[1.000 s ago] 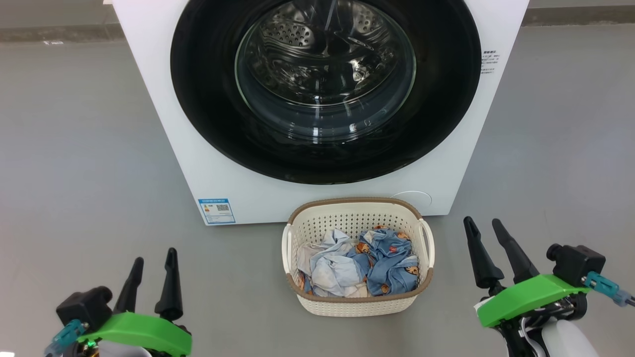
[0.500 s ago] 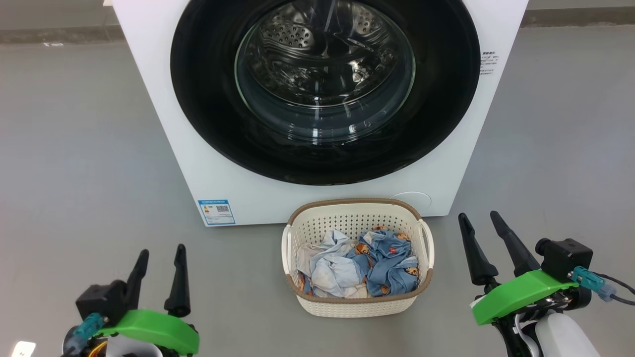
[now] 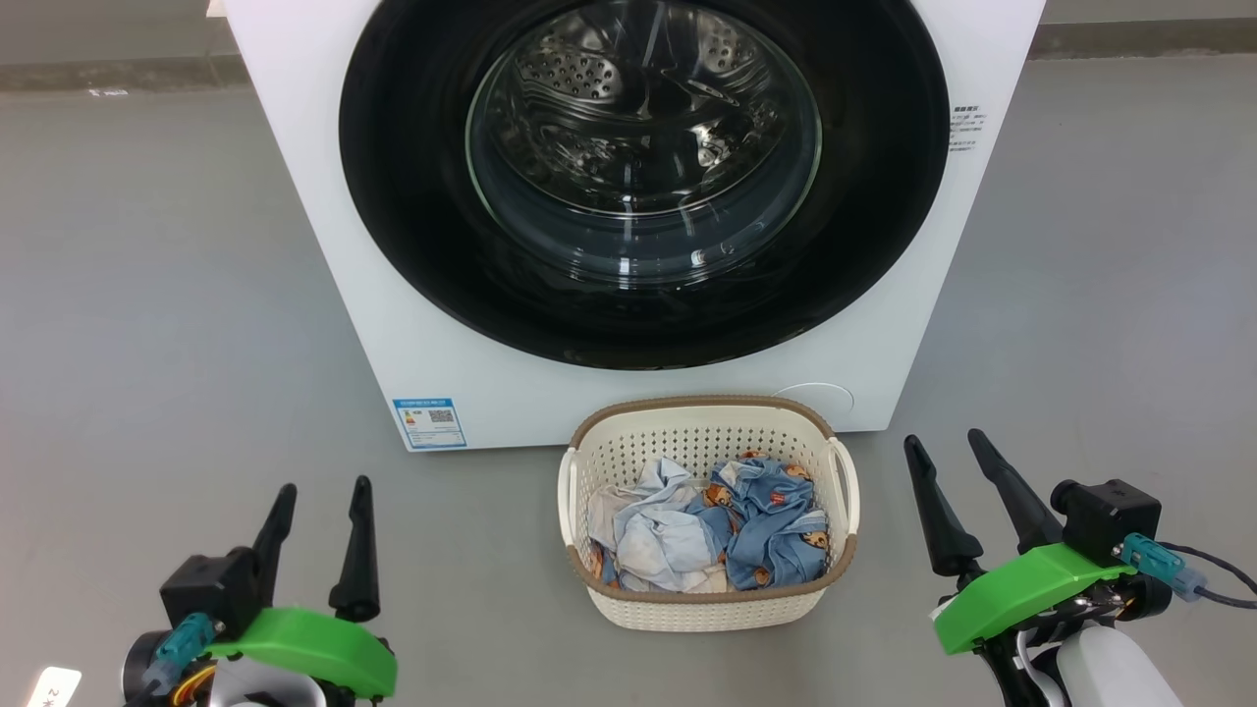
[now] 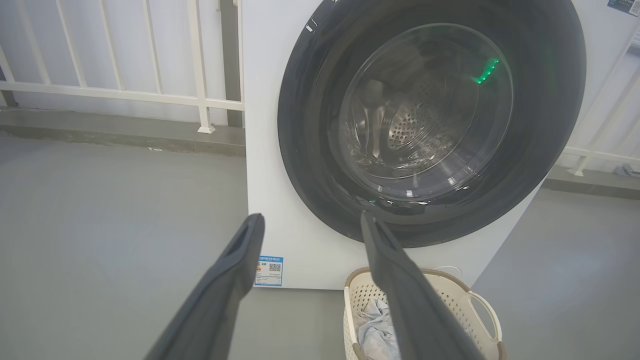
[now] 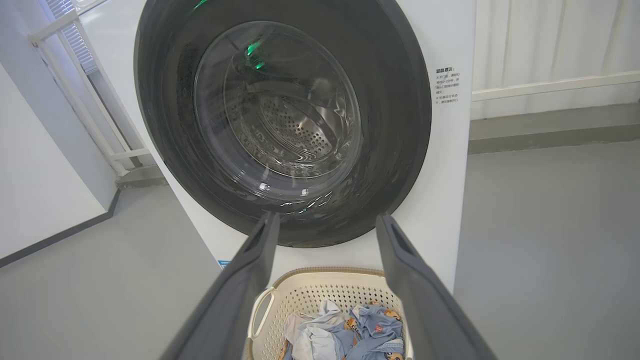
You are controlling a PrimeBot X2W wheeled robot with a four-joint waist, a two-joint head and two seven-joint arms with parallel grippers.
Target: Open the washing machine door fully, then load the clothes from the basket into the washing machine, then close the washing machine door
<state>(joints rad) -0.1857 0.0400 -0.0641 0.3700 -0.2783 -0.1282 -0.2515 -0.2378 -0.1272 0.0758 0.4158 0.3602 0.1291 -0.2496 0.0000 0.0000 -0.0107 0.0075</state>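
Note:
The white washing machine (image 3: 324, 245) (image 4: 270, 150) (image 5: 450, 165) stands ahead with its round black washing machine door (image 3: 412, 196) (image 4: 305, 125) (image 5: 400, 100) flat against its front. Directly before it on the floor sits the cream basket (image 3: 707, 604) (image 4: 470, 300) (image 5: 320, 292) holding the blue and pale clothes (image 3: 707, 520) (image 4: 372, 325) (image 5: 345, 332). My left gripper (image 3: 324, 486) (image 4: 310, 220) is open at the lower left, left of the basket. At the lower right my right gripper (image 3: 943, 442) (image 5: 325, 220) is open, right of the basket. Neither holds anything.
Grey floor (image 3: 147, 295) surrounds the machine on both sides. A white railing (image 4: 125, 92) and a low kerb run behind the machine. A white wall (image 5: 40, 175) stands at the left of the right wrist view.
My left gripper has shifted right and slightly higher in the head view. The right gripper has edged left. The whole head view has drifted a little downward.

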